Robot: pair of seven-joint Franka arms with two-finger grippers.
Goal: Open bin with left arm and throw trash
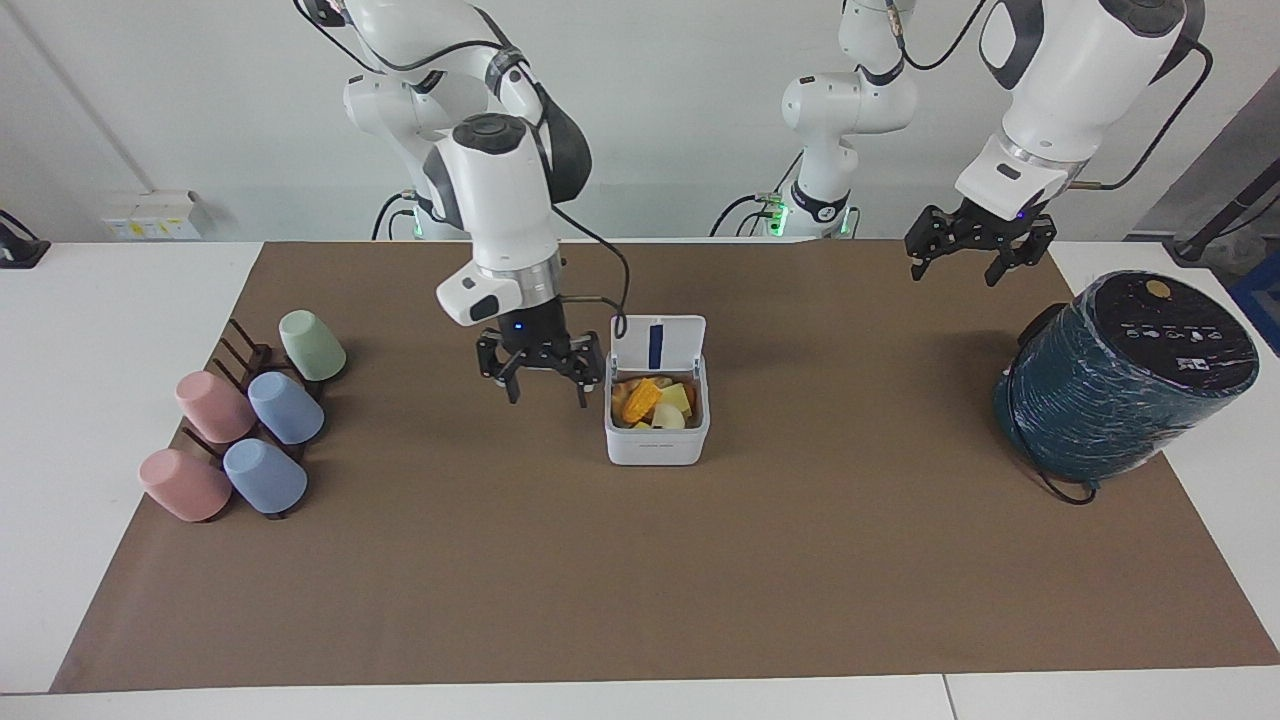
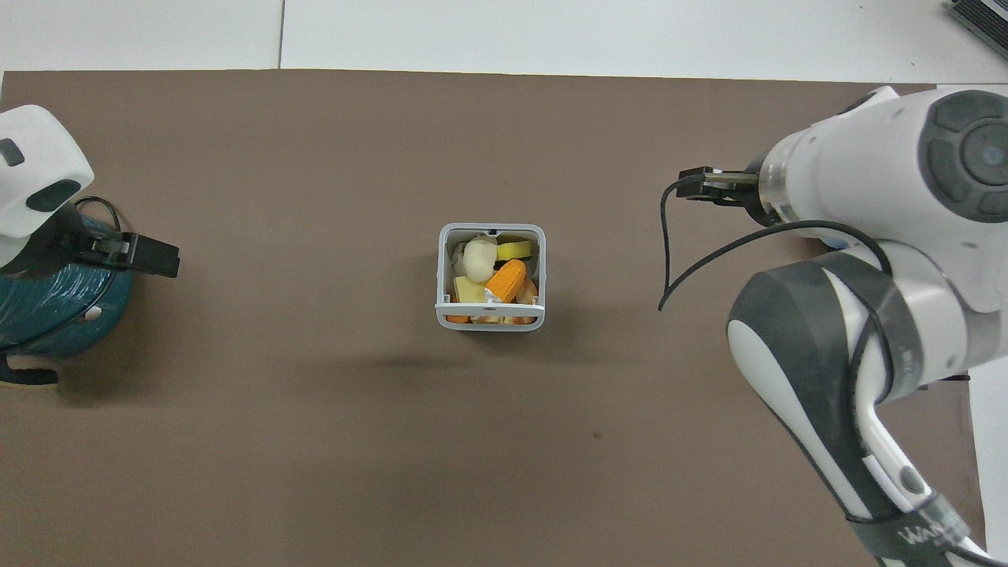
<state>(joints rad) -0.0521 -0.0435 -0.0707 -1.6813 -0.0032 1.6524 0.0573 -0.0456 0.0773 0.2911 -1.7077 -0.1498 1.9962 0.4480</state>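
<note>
Above the brown mat, between the bin and the cup rack, the right gripper (image 1: 545, 378) hangs with its two fingers spread apart and pointing down, nothing between them. It is beside the bin (image 1: 657, 440), toward the right arm's end of the table, and does not touch it. Its white arm (image 1: 495, 200) rises from the wrist toward its base at the robots' edge; in the overhead view the same arm (image 2: 866, 260) covers most of the cup rack, with a black cable looping off the wrist.

The bin stands in the middle of the mat (image 1: 640, 580) with its lid (image 1: 657, 342) swung up on the side nearer the robots, the blue strip on the underside showing. Inside lies the trash: a cream-white lump (image 2: 477, 257) toward the edge farther from the robots, an orange corn-like piece (image 2: 506, 281) beside it, a pale yellow piece (image 2: 514, 250), and more yellow and orange scraps packed below them.

The left gripper (image 1: 975, 252) hovers empty with its fingers parted over the mat's edge at the left arm's end, close above a dark teal wrapped cylinder (image 1: 1120, 375) that lies tilted on the mat's corner.

Toward the right arm's end, pastel cups (image 1: 245, 425) in pink, blue and green sit on a dark rack (image 1: 240, 355).
</note>
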